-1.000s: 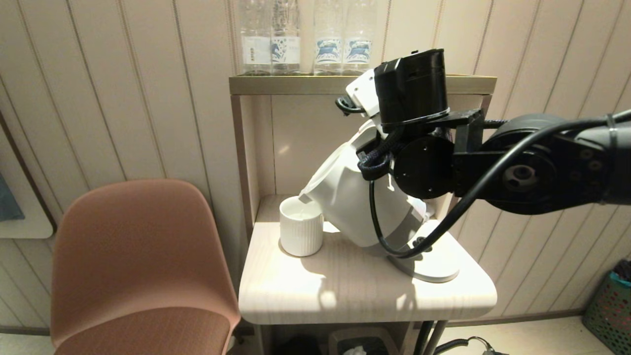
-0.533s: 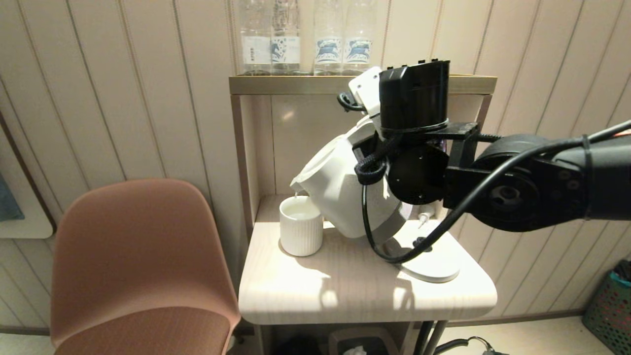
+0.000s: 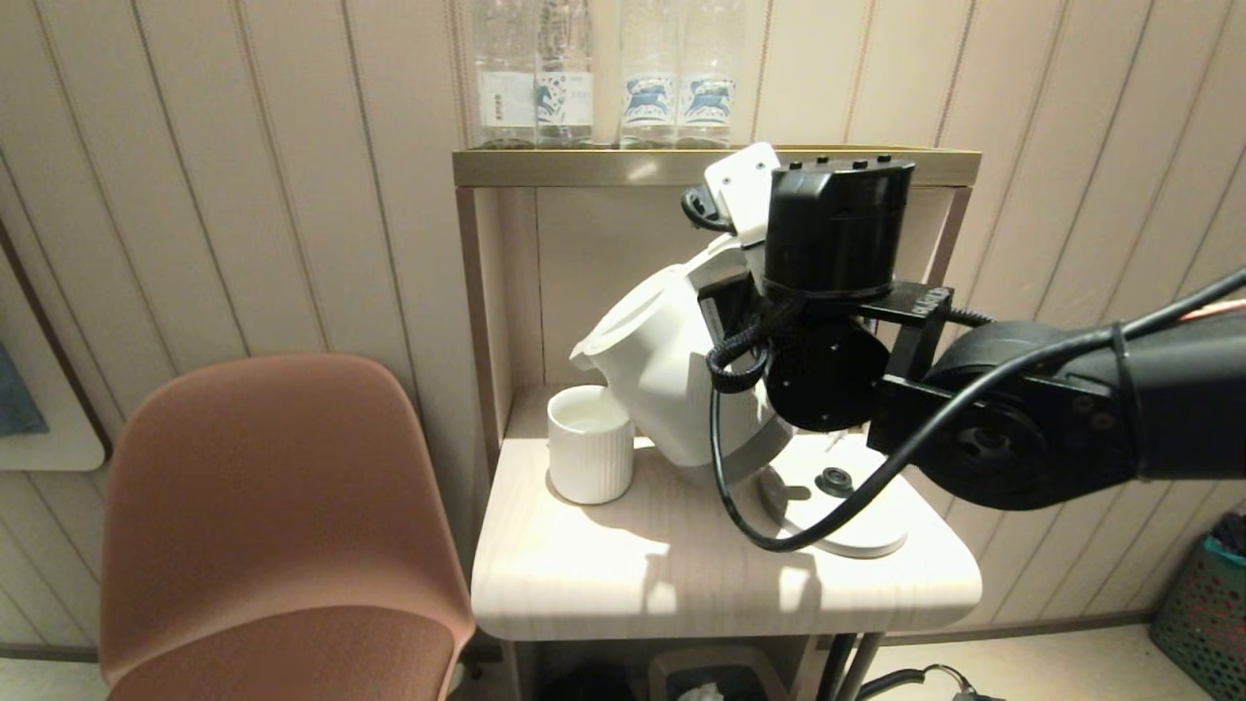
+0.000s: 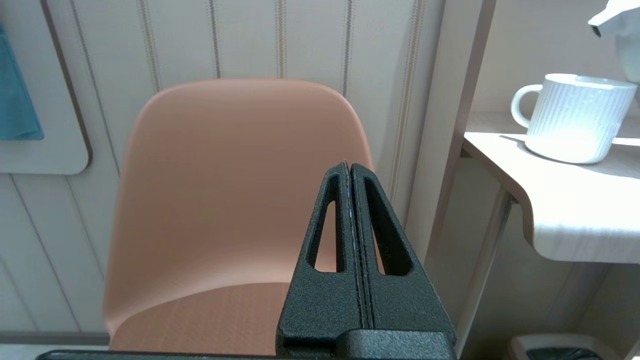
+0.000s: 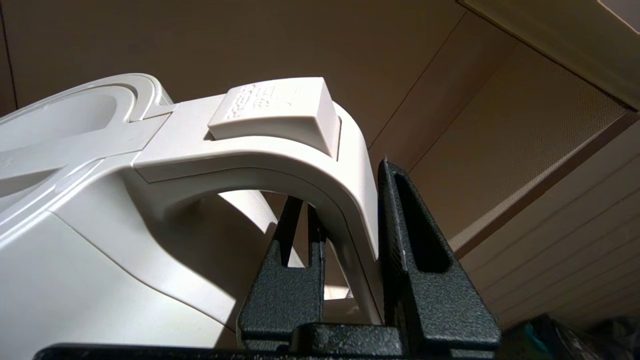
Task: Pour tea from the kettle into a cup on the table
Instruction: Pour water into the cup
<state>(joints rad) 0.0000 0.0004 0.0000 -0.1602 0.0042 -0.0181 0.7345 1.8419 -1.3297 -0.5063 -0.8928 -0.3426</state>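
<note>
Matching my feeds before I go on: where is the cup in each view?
Head view: the cup stands at the table's rear left, just below the kettle's spout.
Left wrist view: the cup is upper right, on the table corner.
Right wrist view: not in it.
Shared landmark: the kettle spout.

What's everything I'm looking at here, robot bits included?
kettle: one, white, held tilted above the table, spout over the cup
cup: one, white ribbed, with a handle, on the table
kettle base: one, white, on the table
table: one, pale wood
bottles: four, clear, on the shelf top
chair: one, pinkish-brown, left of the table
right gripper: black, clamped on the kettle handle
left gripper: black, shut, facing the chair
</note>
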